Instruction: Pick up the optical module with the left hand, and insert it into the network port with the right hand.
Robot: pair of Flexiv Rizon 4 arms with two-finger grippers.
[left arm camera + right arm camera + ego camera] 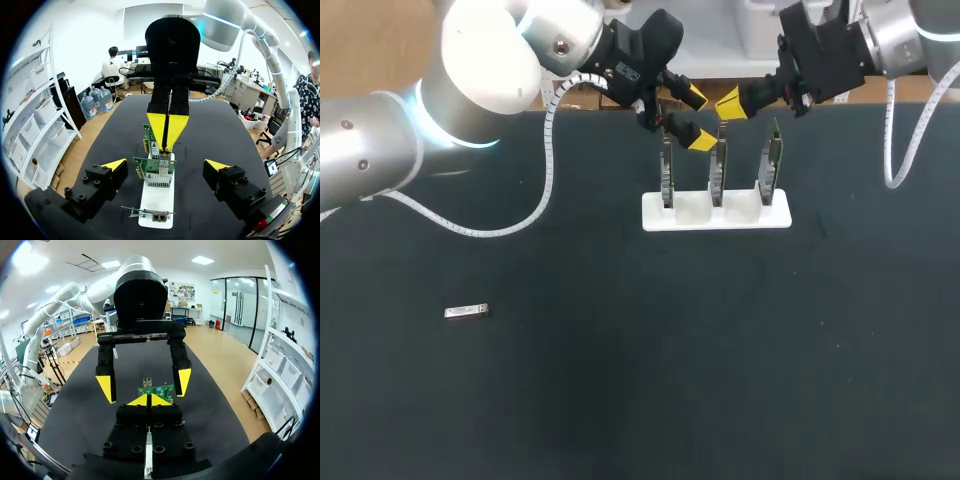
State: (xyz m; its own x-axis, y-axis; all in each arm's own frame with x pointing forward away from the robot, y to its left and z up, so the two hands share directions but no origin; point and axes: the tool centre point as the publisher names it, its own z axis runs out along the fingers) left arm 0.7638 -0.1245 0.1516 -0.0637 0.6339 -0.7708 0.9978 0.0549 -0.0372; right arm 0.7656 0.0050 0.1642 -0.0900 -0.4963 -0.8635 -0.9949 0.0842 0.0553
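Dark table (650, 390); optical module (466, 312), seemingly flat, well apart from white rack (740, 218).

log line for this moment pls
left gripper open by card rack | right gripper shut, facing it | module on table, not picked up

Optical module (466, 312) well left of stand (715, 222) with seemingly three upright cards (719, 175)
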